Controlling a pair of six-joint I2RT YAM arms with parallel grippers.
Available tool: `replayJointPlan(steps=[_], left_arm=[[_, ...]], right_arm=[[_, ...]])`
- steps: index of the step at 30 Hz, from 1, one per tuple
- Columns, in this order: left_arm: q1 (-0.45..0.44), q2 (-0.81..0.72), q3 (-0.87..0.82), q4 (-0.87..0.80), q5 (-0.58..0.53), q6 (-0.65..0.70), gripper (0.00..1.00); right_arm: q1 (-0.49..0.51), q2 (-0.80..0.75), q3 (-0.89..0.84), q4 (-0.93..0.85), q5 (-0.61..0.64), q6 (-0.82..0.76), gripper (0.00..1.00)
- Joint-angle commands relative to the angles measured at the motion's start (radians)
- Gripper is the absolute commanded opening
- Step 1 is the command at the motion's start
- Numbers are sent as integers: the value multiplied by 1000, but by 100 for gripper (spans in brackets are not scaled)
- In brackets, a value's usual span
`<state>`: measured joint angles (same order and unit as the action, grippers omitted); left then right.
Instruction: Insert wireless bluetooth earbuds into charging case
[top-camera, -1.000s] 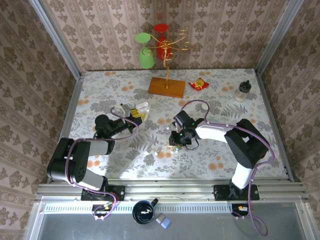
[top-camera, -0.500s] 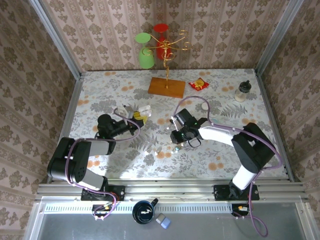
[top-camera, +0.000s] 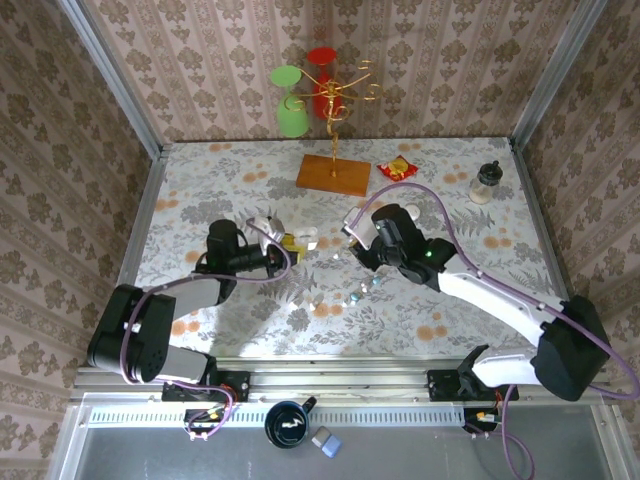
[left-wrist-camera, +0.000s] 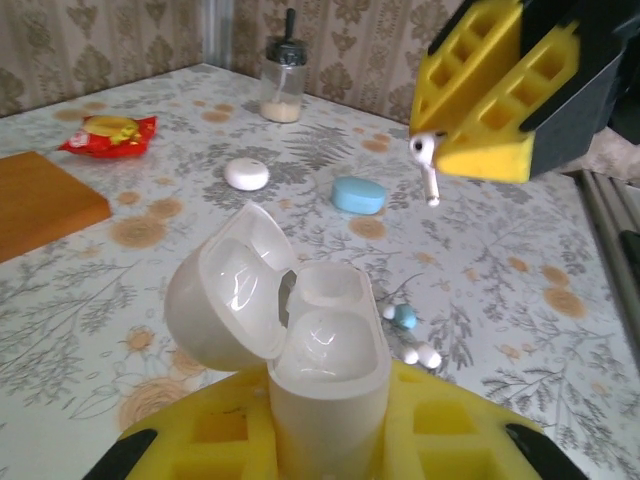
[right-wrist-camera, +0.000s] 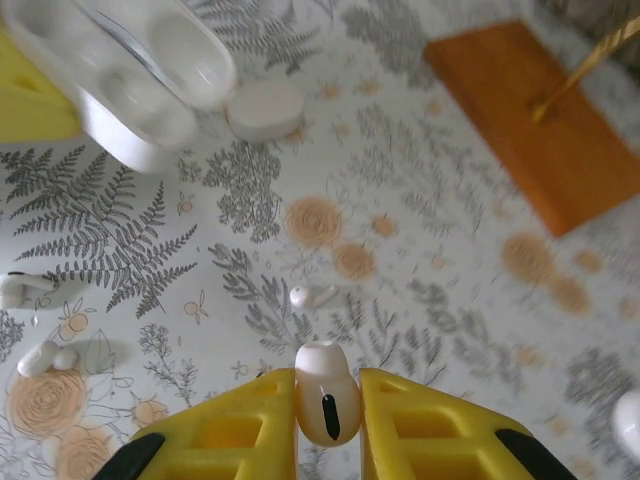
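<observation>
Above the floral worktop (top-camera: 455, 305), the right claw (right-wrist-camera: 327, 402) is clenched on a white earbud (right-wrist-camera: 322, 380), pinched between its yellow pads with the stem pointing down. Seen from the left wrist, the bud hangs beyond and apart from the open white charging case (left-wrist-camera: 300, 340). The left claw (left-wrist-camera: 330, 425) grasps that case upright, lid swung back. Loose earbuds (left-wrist-camera: 405, 317) lie on the worktop just past it, near a closed blue case (left-wrist-camera: 358, 194).

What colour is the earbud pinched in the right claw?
White with a dark oval mark; earbud best seen in right wrist view.
</observation>
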<state>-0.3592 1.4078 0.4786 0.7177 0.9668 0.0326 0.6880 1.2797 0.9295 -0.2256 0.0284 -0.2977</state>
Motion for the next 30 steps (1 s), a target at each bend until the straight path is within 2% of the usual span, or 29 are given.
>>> replayJointPlan(steps=[1,6,15,30], left_arm=[[-22,22,46,-63,110,24,0],[-50,41,80,-148,166,42,0],[-75,48,117,-306,193,132,0],[-87,40,123,-312,205,135,0]], right_arm=[[37,-35,-12,17,56,-193,21],[100,-35,-8,40,99,-291,21],[134,6,10,72,72,-310,21],[155,63,17,92,5,-319,20]])
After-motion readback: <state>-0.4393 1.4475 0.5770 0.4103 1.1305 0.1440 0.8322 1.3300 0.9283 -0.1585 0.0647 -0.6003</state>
